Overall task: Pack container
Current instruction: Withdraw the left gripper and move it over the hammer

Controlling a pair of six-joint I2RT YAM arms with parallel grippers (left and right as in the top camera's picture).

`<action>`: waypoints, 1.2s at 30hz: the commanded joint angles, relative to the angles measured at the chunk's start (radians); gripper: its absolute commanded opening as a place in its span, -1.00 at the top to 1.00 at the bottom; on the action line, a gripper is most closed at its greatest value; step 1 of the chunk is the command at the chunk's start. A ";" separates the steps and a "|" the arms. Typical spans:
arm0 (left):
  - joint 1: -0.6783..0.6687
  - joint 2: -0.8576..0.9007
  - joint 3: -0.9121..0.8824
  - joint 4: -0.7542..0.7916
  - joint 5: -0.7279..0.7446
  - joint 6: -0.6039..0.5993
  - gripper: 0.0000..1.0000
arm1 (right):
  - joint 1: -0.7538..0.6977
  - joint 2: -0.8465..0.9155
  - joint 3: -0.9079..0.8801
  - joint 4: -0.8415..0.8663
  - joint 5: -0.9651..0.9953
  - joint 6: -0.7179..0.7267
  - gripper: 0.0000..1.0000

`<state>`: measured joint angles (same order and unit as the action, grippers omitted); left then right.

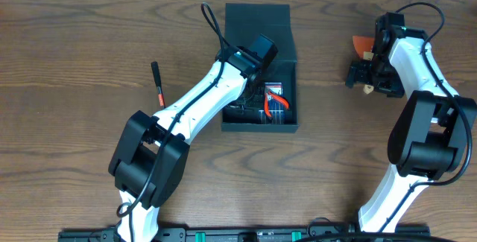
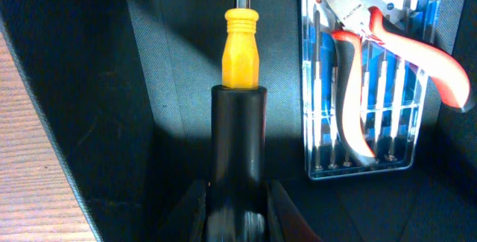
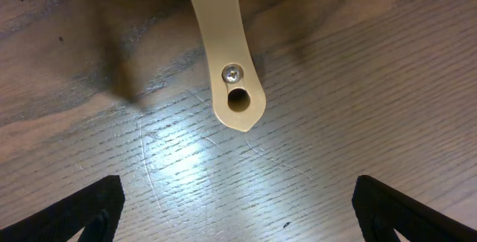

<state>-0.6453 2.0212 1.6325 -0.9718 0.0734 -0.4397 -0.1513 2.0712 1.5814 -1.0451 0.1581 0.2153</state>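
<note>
one screwdriver (image 2: 240, 56) between container (image 2: 82, 86) wall and case (image 2: 387, 108)

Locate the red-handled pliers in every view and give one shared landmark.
Overhead: red-handled pliers inside the container, right half.
Left wrist: pliers at upper right.
Right wrist: not in view.
Shared landmark: clear screwdriver case under the pliers, also in the left wrist view.
</note>
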 commanded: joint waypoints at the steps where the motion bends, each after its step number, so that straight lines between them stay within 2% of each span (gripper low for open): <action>1: -0.002 0.005 -0.006 -0.002 -0.023 0.020 0.73 | 0.000 -0.005 0.002 0.002 0.010 -0.007 -0.98; 3: -0.002 0.005 -0.006 -0.002 -0.023 0.022 0.67 | 0.000 -0.005 0.002 0.002 0.010 -0.007 -0.99; 4: -0.002 0.005 -0.006 -0.002 -0.022 0.028 0.57 | 0.000 -0.005 0.002 0.002 0.010 -0.007 -0.99; 5: -0.002 0.005 -0.006 -0.003 -0.022 0.037 0.38 | 0.000 -0.005 0.002 0.002 0.010 -0.007 -0.98; 6: -0.002 0.005 -0.006 -0.005 -0.022 0.040 0.35 | 0.000 -0.005 0.002 0.002 0.010 -0.007 -0.98; 19: -0.002 0.004 0.012 -0.009 -0.021 0.042 0.35 | 0.000 -0.005 0.002 0.002 0.010 -0.007 -0.99; 26: 0.030 -0.010 0.180 -0.122 -0.023 0.072 0.34 | 0.000 -0.005 0.002 0.002 0.010 -0.007 -0.98; 31: 0.154 -0.075 0.291 -0.224 -0.023 0.072 0.34 | 0.000 -0.005 0.002 0.002 0.010 -0.007 -0.98; 36: 0.321 -0.177 0.295 -0.278 -0.023 0.082 -0.39 | 0.000 -0.005 0.002 0.002 0.010 -0.007 -0.98</action>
<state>-0.4061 1.9213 1.9057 -1.2201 0.0669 -0.3679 -0.1513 2.0708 1.5814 -1.0451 0.1577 0.2153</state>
